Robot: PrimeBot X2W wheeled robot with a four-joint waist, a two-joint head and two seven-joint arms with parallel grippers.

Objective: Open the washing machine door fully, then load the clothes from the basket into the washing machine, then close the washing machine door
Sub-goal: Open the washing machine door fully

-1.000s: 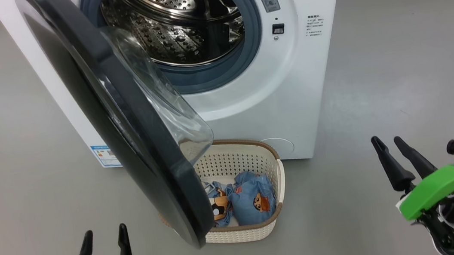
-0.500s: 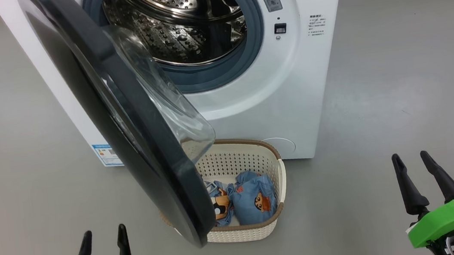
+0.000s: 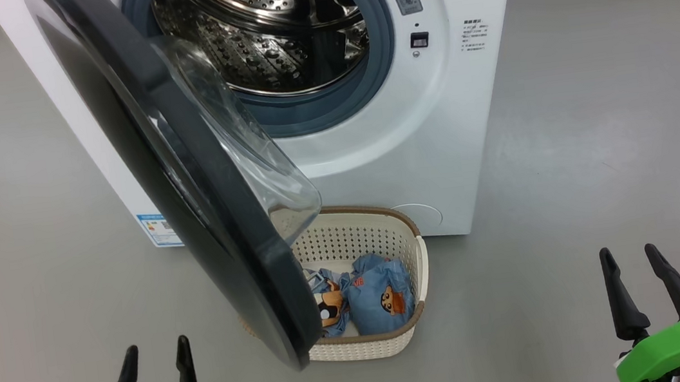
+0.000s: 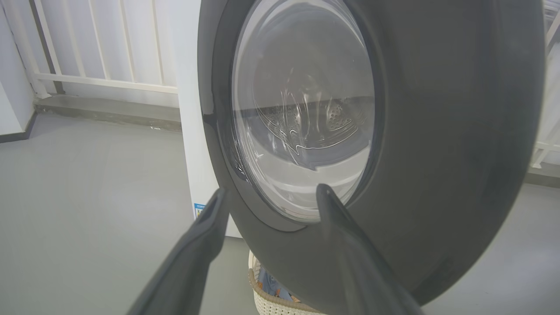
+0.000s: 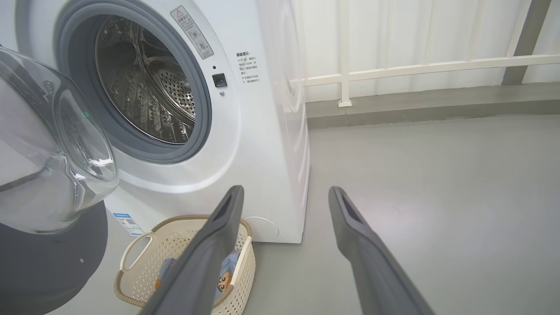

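Observation:
The white washing machine (image 3: 450, 138) (image 5: 262, 144) stands ahead with its steel drum (image 3: 268, 24) exposed. Its washing machine door (image 3: 197, 189) (image 4: 415, 153), black-rimmed with a clear glass bowl, hangs partly open and juts out over the basket's left side. The cream basket (image 3: 372, 239) (image 5: 135, 253) sits on the floor at the machine's foot, holding light-blue printed clothes (image 3: 382, 299) (image 5: 227, 269). My left gripper (image 3: 155, 349) (image 4: 269, 192) is open, low at the left, facing the door's outer face. My right gripper (image 3: 628, 253) (image 5: 284, 190) is open at the lower right, empty, apart from the basket.
Grey floor (image 3: 600, 139) stretches to the right of the machine and to the left (image 3: 17, 256). A white railing and a low kerb (image 5: 415, 105) run behind the machine.
My right gripper has dropped lower and slightly to the right in the head view, still open. The left gripper, the door and the basket stay where they were.

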